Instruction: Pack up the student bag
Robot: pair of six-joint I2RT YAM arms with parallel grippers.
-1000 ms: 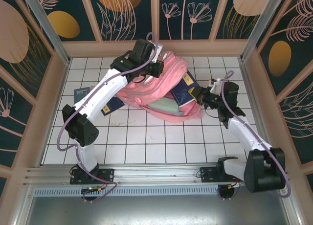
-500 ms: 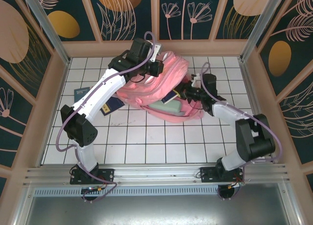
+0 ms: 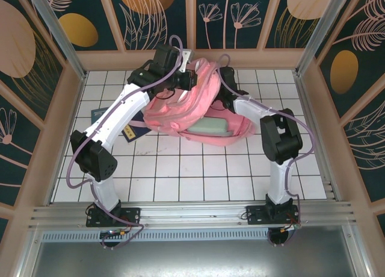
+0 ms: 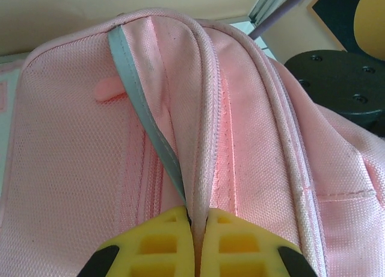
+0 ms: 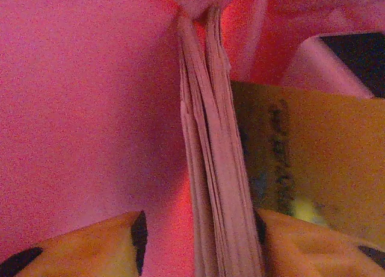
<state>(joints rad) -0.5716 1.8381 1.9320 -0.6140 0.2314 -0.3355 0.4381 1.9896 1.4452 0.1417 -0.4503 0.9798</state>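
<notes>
Left pincer (image 4: 194, 221): mine, clamped tight on a raised fold of the bag (image 4: 90, 138). The yellow fingers (image 4: 159, 247) meet on the seam beside a grey stripe (image 4: 141, 108).

Right pincer (image 5: 198, 241): mine, deep inside the bag, where everything is lit pink. The jaws stand partly apart with a book (image 5: 207, 138) between them, its page edge towards the camera. There is a gap on one side, so I count nothing as gripped. On the other side, I cannot tell whether the finger touches the book. A lettered cover (image 5: 313, 150) lies just beside the pages; whether it belongs to the same book is unclear.

Bag: on the table (image 3: 180, 168), back centre, mouth towards the near side, with a teal case (image 3: 207, 126) showing in it.

Loose: blue books (image 3: 99, 115) on the tiles left of the bag, near my left arm.
</notes>
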